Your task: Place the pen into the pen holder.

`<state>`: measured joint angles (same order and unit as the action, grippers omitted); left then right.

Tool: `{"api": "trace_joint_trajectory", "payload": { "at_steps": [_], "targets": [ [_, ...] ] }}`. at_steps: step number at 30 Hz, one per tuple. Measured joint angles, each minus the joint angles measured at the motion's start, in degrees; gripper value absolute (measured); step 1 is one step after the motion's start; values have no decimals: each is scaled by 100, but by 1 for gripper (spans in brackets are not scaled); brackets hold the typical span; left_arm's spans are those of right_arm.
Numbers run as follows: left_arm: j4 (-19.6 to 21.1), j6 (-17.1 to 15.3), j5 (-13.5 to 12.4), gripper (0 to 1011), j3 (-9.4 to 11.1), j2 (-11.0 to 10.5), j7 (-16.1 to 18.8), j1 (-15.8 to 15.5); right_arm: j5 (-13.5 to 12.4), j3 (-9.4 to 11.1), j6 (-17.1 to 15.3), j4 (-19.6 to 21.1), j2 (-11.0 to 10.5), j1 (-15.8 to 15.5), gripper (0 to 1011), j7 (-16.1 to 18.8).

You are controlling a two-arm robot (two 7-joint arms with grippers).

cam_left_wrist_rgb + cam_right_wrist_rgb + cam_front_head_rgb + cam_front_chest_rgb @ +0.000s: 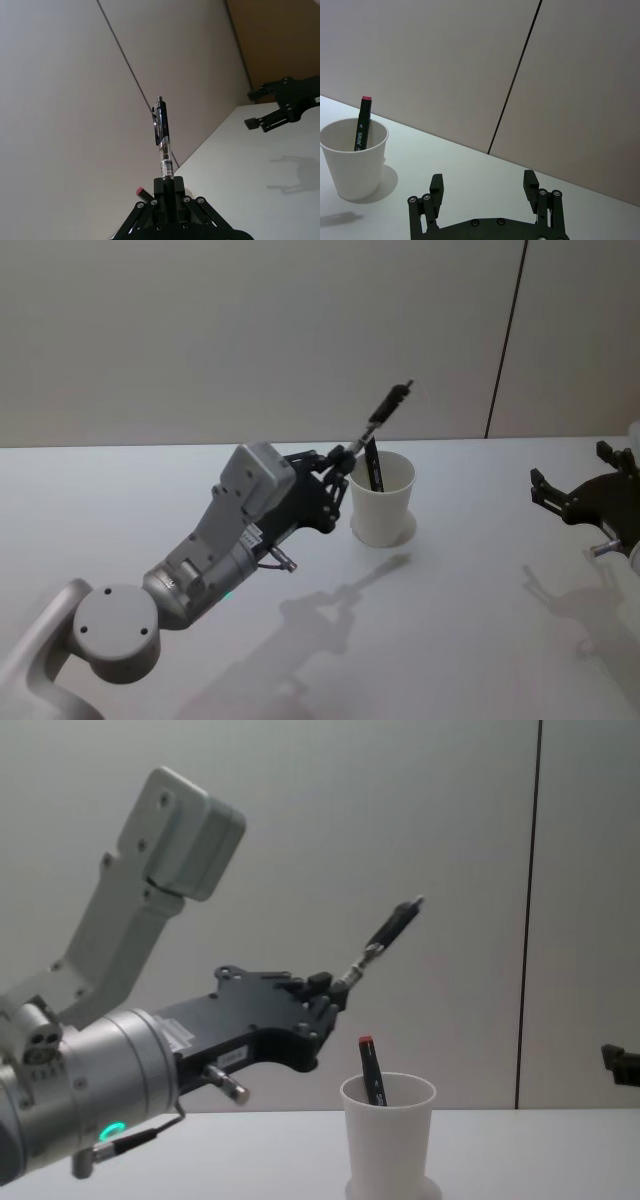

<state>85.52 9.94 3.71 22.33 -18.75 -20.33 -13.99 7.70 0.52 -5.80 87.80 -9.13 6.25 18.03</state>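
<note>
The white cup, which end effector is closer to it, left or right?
Left. The left end effector, holding a pen, is just above the cup's rim on its left side; the right end effector is open, far off to the cup's right.

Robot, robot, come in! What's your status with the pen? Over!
Left tool shut on pen, tilted above pen holder, not in yet. Right tool open, parked at right. Red-capped marker already inside. Over.
</note>
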Motion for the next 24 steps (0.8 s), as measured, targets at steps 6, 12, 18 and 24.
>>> {"api": "trace_joint_trajectory", "payload": {
  "at_steps": [6,12,18,24],
  "targets": [
    [-208,171,32,120,31,95,-309,-139,0,0,0,0,0,0,1002,0],
    [-377,273,60,120,54,172,-555,-257,0,0,0,0,0,0,1001,0],
    [-518,344,78,120,79,239,-702,-346,0,0,0,0,0,0,1002,0],
    [-671,405,101,121,118,320,-838,-439,0,0,0,0,0,0,1001,0]
  ]
}}
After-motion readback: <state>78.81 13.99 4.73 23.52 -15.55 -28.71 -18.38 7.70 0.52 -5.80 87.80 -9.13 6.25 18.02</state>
